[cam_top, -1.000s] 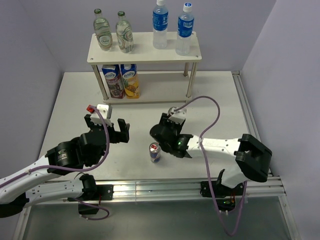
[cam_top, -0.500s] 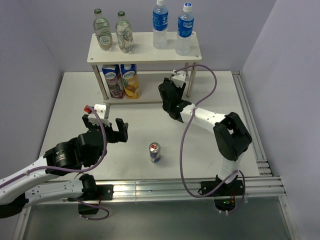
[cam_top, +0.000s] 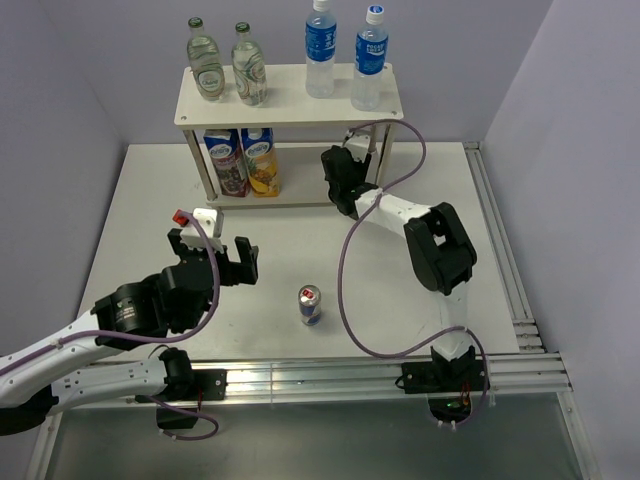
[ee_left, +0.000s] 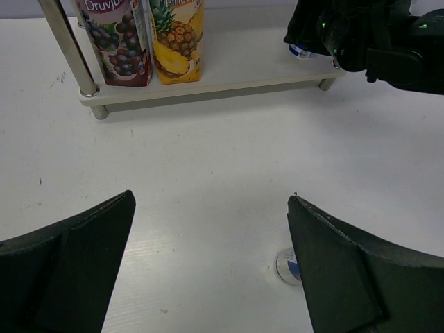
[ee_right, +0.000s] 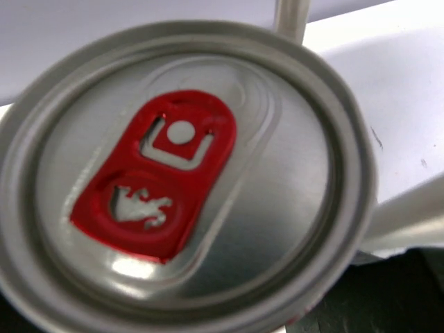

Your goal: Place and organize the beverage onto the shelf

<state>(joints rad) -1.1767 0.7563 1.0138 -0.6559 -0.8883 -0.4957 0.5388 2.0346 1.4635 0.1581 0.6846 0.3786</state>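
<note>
The cream-white two-tier shelf [cam_top: 290, 100] stands at the back of the table. My right gripper [cam_top: 340, 178] reaches under its top board over the lower board [ee_left: 236, 76]. It is shut on a can with a red tab [ee_right: 180, 180], which fills the right wrist view; its fingers are hidden there. A second red-tab can [cam_top: 310, 305] stands upright on the table in front. My left gripper [cam_top: 213, 252] is open and empty, left of that can, which shows beside its right finger in the left wrist view [ee_left: 284, 267].
Two juice cartons [cam_top: 243, 160] stand on the lower board at the left. Two glass bottles [cam_top: 226, 64] and two blue-label plastic bottles [cam_top: 345, 55] stand on the top board. A metal shelf post [ee_right: 291, 17] is just behind the held can. Walls close in on three sides.
My right arm has swung from the front middle of the table back to the shelf and reached under the top board. The left arm and the can on the table have stayed put.
</note>
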